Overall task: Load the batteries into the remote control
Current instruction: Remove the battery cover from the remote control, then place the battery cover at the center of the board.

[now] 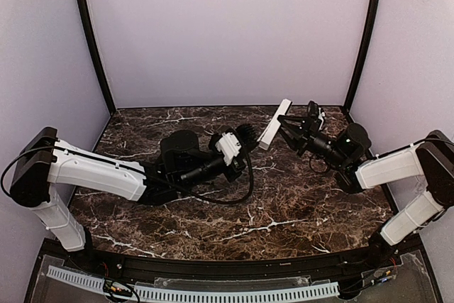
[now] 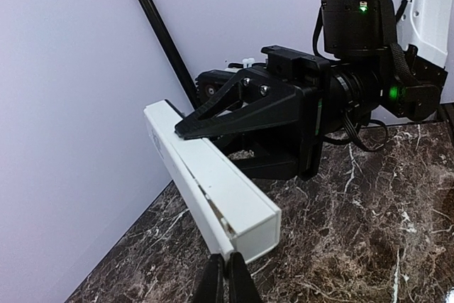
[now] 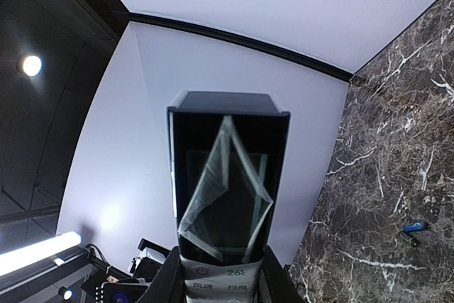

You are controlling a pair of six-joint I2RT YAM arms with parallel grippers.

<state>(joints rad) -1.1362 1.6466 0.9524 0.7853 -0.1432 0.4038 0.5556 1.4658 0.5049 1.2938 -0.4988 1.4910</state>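
The remote control (image 1: 274, 125) is a slim white bar held tilted above the table's far right. My right gripper (image 1: 286, 128) is shut on its middle; this shows in the left wrist view (image 2: 213, 140) too. In the right wrist view the remote's dark screen end (image 3: 227, 175) points away from the camera between my fingers (image 3: 164, 278). My left gripper (image 2: 227, 278) is shut, its tips touching the lower corner of the remote (image 2: 220, 182), where a thin crack runs along a side panel. One small blue battery (image 3: 413, 227) lies on the marble table.
The dark marble table (image 1: 284, 204) has lilac walls on three sides and black corner posts (image 1: 362, 40). The left arm (image 1: 99, 172) reaches across the table's middle. The right arm (image 1: 397, 164) comes in from the right edge.
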